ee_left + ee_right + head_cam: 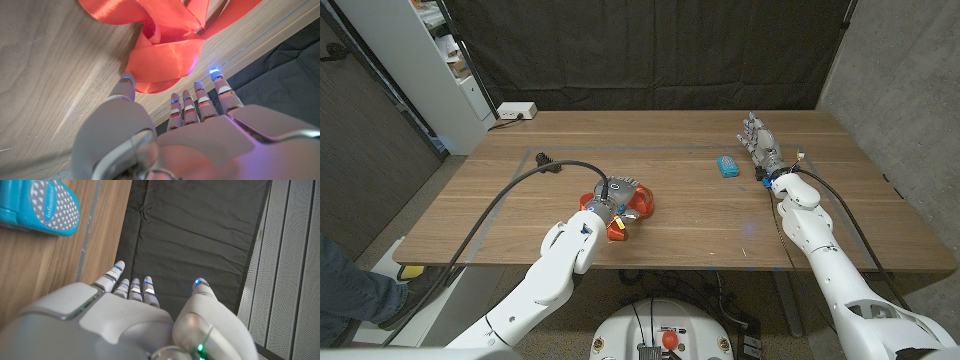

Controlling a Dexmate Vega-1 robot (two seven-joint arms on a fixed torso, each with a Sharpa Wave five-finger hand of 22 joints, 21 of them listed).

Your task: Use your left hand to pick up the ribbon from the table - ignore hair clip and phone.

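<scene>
- ribbon [632, 201]: red, lying on the desk [680, 225] toward its near edge, just past the left hand [604, 210].
- left hand's fingers [200, 97] are spread apart beside it, holding nothing.
- right hand [761, 146] waits with fingers apart near the desk's far right corner, beside a blue toy.

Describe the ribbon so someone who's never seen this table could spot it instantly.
Start at the wooden table and look near its front edge, left of centre, where the left hand reaches down. The ribbon is the glossy red-orange band looped in loose folds right under that hand's fingers. Another small item nearby, a teal object by the right hand, is flat, compact and blue.
</scene>
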